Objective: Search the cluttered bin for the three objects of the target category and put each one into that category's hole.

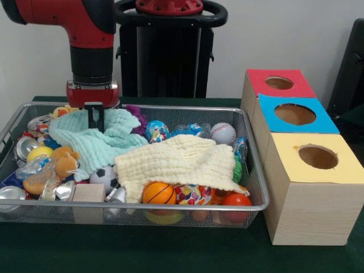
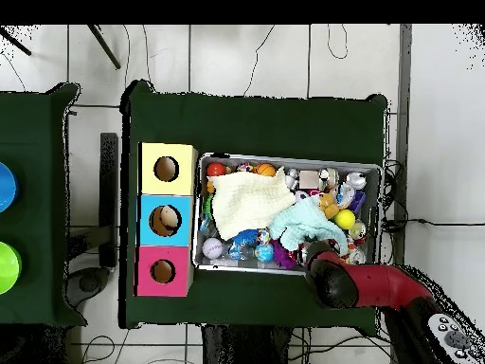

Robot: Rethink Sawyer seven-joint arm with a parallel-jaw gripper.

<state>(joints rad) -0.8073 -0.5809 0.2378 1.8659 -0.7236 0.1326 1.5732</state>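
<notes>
The wire bin (image 1: 250,165) is heaped with clutter, and several balls show in it. An orange basketball (image 1: 158,193) lies against the bin's near wall, half tucked under a cream cloth. A white baseball (image 1: 222,133) with red stitching rests near the bin's far right corner. A small black-and-white soccer ball (image 1: 104,178) sits left of the basketball, a plain yellow ball (image 1: 39,152) lies toward the bin's left end, and a smooth orange-red ball (image 1: 236,201) sits in the near right corner.

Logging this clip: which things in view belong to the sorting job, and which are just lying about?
Job:
wire bin
gripper, down on the mint cloth
sorting boxes' holes: red, blue, yellow
balls, cans, toys: target category not shown

Lying about:
green and blue discs on the side table
</notes>
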